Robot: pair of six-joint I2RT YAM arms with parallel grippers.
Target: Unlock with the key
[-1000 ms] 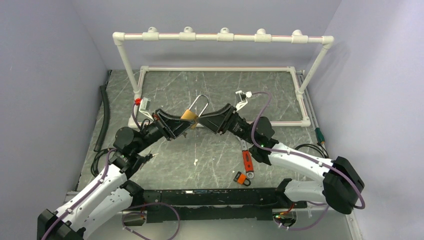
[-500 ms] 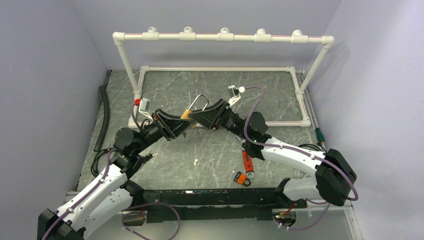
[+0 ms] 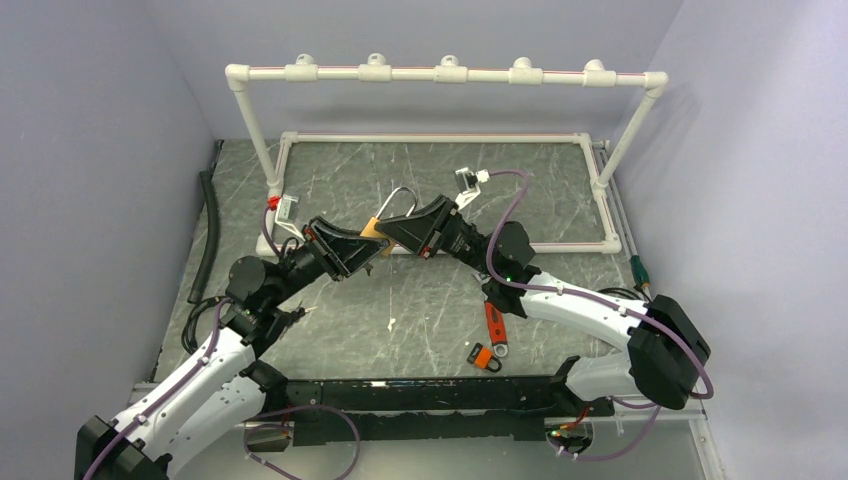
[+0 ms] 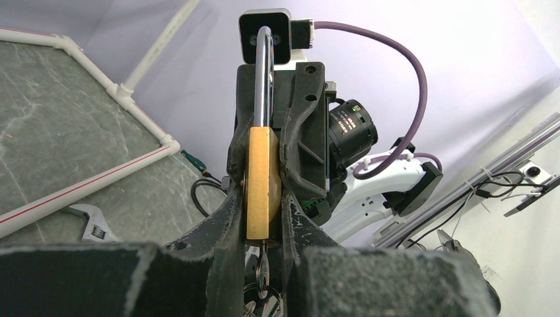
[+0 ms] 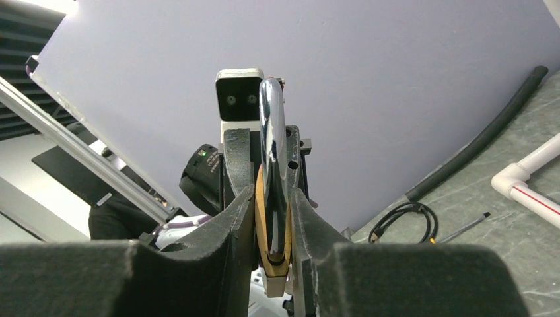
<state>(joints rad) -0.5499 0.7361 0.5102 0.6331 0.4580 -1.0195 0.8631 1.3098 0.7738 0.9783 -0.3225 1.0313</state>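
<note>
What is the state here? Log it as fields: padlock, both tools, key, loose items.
padlock: brass padlock, held up off the table between the two arms
left tool: left tool shut on the padlock body
right tool: right tool shut on the padlock from the opposite side
key: metal piece hangs under the padlock, likely the key; unclear if inserted
loose items: orange wrench, small orange lock, both on the table

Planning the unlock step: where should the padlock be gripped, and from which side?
Grip the padlock across its brass body's two flat faces, coming from the side: they are broad and parallel, whereas the shackle is thin and round, likely to slip.
</note>
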